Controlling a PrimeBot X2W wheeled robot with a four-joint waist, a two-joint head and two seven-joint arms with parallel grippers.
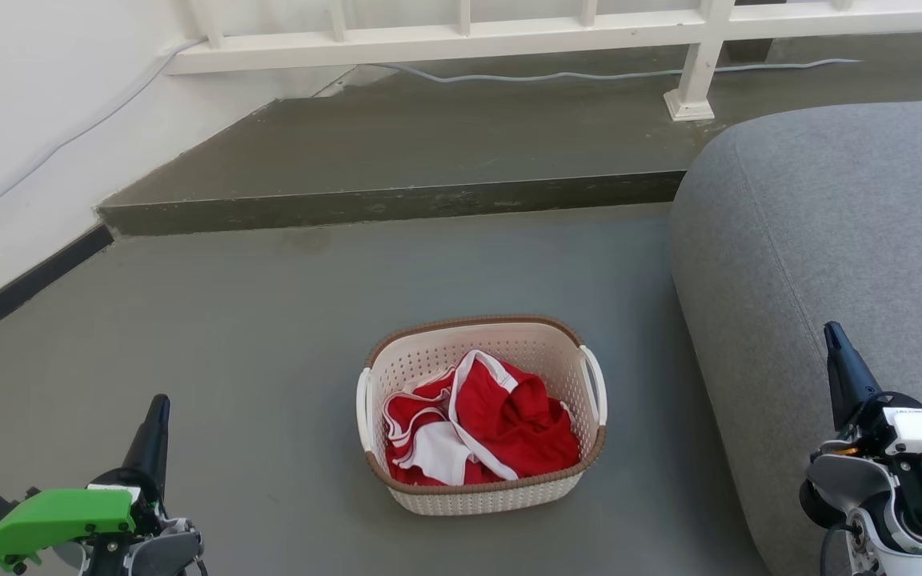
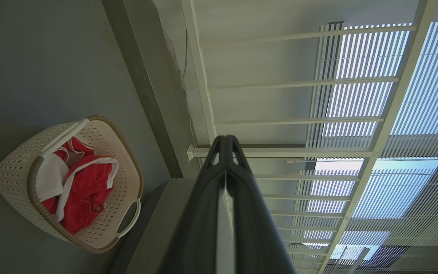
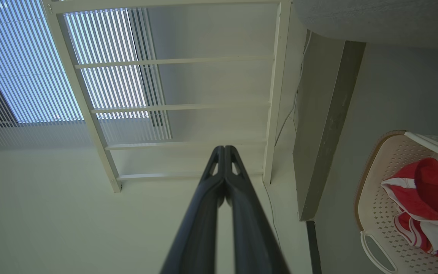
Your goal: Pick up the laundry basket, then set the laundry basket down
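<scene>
Head view: grey floor, a raised step and white railing on the far side.
Left gripper: near left, fingers pressed together on nothing, well apart from the basket.
Laundry basket: sitting on the floor in the near middle, between the grippers, red-and-white clothes heaped inside, a white handle on each side.
Sofa: grey, just right of the basket.
Right gripper: near right, in front of the sofa, fingers together, empty.
</scene>
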